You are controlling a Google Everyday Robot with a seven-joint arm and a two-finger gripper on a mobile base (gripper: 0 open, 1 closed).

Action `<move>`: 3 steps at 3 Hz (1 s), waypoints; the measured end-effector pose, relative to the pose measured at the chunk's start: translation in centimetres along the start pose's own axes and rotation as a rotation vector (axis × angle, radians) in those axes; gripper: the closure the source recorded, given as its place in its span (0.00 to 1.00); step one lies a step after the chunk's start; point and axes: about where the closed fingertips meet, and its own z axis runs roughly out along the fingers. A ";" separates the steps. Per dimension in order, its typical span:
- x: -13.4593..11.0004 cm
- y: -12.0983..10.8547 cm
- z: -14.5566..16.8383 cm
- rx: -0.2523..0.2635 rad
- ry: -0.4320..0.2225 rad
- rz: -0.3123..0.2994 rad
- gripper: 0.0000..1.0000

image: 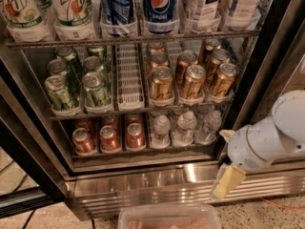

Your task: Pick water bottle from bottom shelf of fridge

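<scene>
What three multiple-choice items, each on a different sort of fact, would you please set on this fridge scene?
1. Where is the tool?
A. Inside, on the middle shelf
B. Outside the fridge, at lower right
C. On the top shelf

2. How many water bottles stand in the front row of the bottom shelf?
A. One
B. Three
C. Six

3. The white lane between the green cans and gold cans is:
A. empty
B. full of cans
C. holding bottles

Answers:
1 B: it hangs in front of the base panel, right of the shelves.
2 B: three white caps stand side by side, right of the red cans.
3 A: only its bare ribs show.
</scene>
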 end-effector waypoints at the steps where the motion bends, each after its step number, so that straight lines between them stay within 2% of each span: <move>1: 1.2 -0.2 3.1 -0.033 0.005 0.030 0.00; 2: 1.2 -0.2 3.1 -0.033 0.005 0.030 0.00; 3: 2.0 -0.8 4.3 0.003 -0.066 0.094 0.00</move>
